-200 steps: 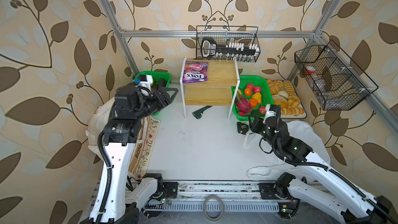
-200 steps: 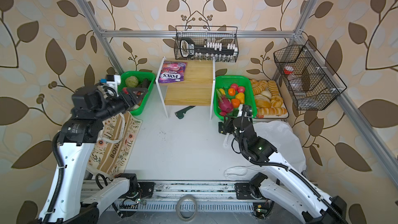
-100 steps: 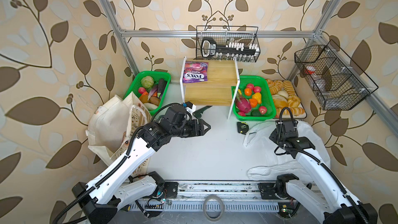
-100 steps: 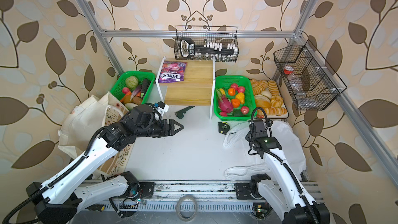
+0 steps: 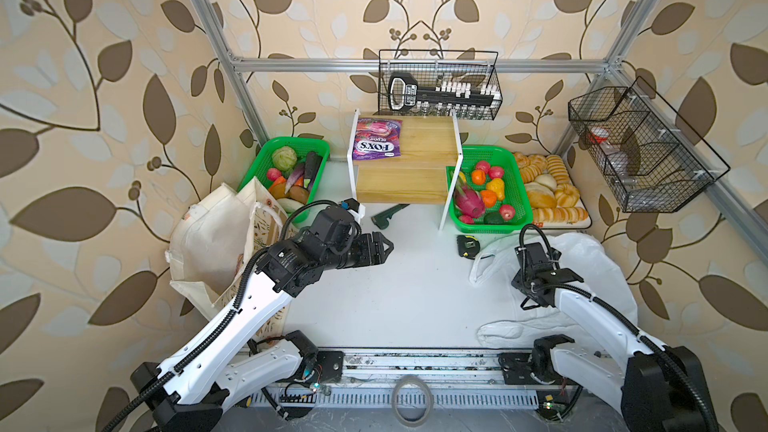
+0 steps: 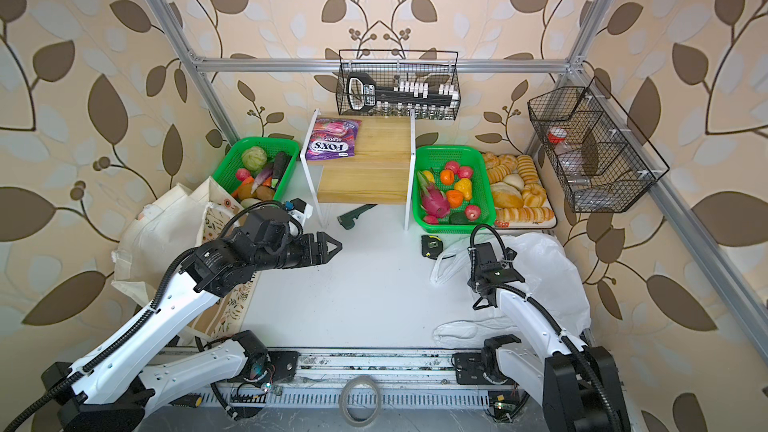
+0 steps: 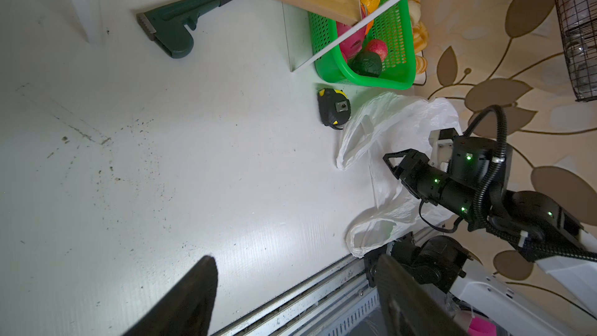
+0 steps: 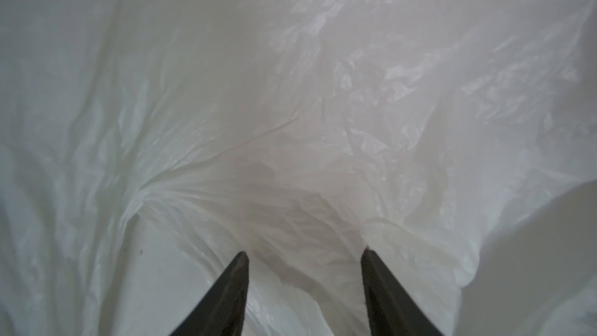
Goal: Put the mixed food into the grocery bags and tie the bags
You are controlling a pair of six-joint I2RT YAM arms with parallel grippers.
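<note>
While the right gripper [image 8: 303, 253] is hovering directly over the white plastic carrier bag [image 8: 323, 92], its jaws are standing half apart astride a crumpled ridge, gripping nothing. The left gripper [image 5: 383, 248] is hanging open, empty, farther off.

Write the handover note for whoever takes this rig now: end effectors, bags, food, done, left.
Left end effector: open, empty, over the white tabletop near the cream canvas tote bag.
Right end effector: open, over the thin white plastic carrier bag, crumpled on the table.
Food: purple Fox's sweets packet on the wooden shelf; pink toy dragon fruit and other toy fruit in the green mesh basket.
Done: nothing visibly bagged or tied.
Left: load both bags, tie them.
</note>
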